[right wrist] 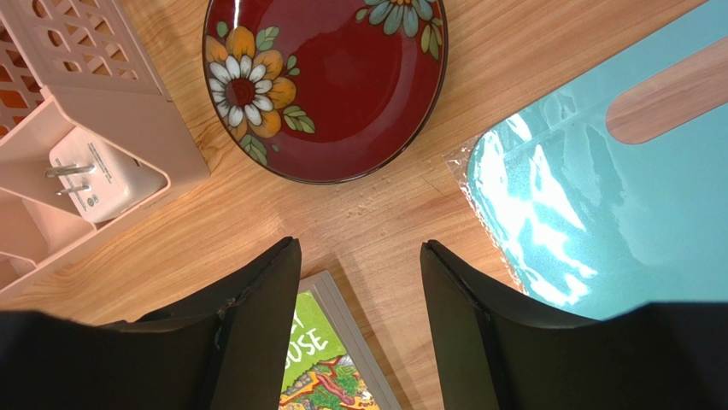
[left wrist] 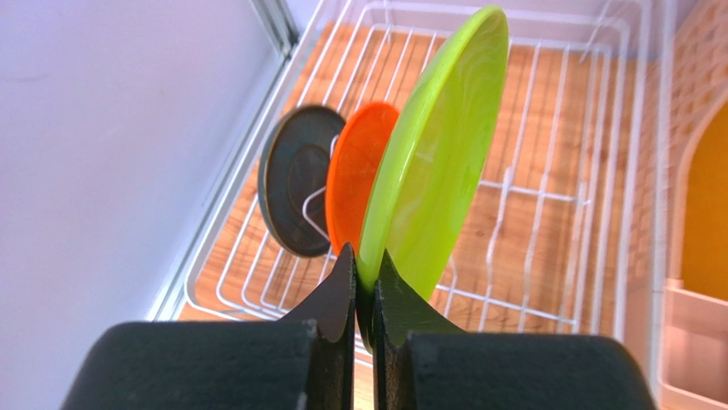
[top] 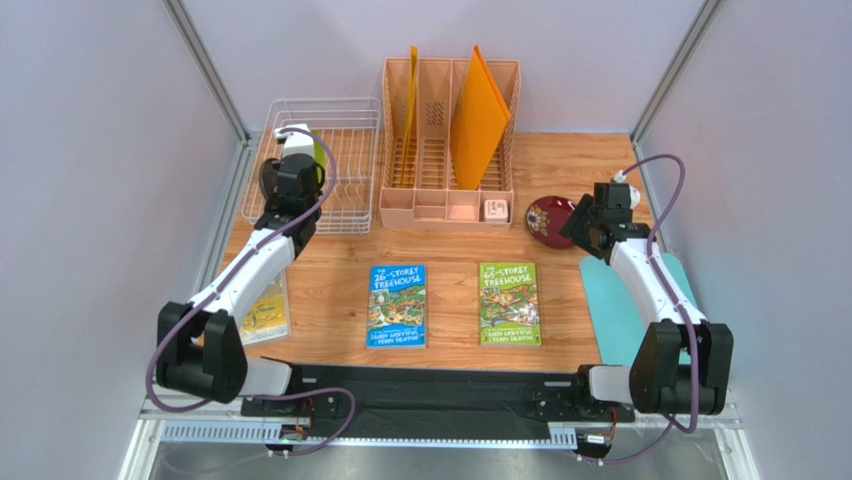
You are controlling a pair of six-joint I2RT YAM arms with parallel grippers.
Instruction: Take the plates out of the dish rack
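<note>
The white wire dish rack (top: pixel 350 165) stands at the back left, also in the left wrist view (left wrist: pixel 547 196). My left gripper (left wrist: pixel 366 272) is shut on the near rim of the lime green plate (left wrist: pixel 436 154), which is held on edge above the rack. Behind it stand the orange plate (left wrist: pixel 359 175) and the black plate (left wrist: pixel 295 179). From above, the arm hides all but a sliver of the green plate (top: pixel 318 150). The dark red floral plate (top: pixel 550 218) lies flat on the table, also in the right wrist view (right wrist: pixel 325 85). My right gripper (right wrist: pixel 359 256) is open and empty just in front of it.
A peach slotted organizer (top: pixel 450 140) holds tall orange folders (top: pixel 478 115) and a white plug (right wrist: pixel 98 175). A teal mat (right wrist: pixel 598 188) lies at the right. Blue (top: pixel 397 305) and green (top: pixel 509 303) books lie in front, and a yellow book (top: pixel 265 310) at the left.
</note>
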